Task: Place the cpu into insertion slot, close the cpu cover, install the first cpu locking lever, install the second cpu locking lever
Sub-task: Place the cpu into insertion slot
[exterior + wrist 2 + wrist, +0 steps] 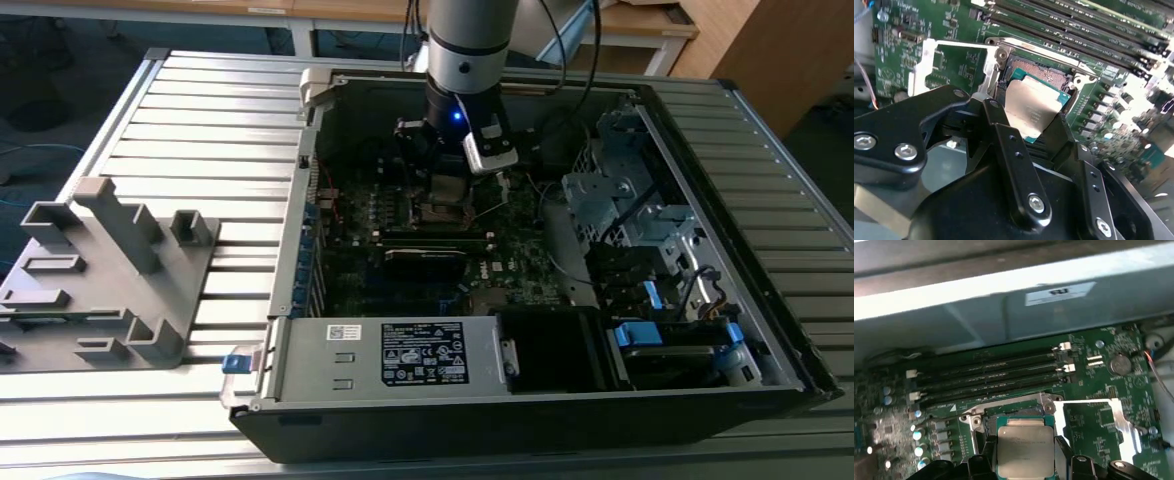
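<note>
The gripper [1030, 131] has its fingers [1004, 145] clamped on opposite edges of the cpu [1036, 107], held over the open insertion slot [1046, 75] just beyond the fingertips, the cpu cover [924, 62] swung open beside them; judged, seating needs the chip level, square, unforced.

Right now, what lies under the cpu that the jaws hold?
The open insertion slot: its contact field shows past one edge of the cpu. The chip covers the rest.
</note>
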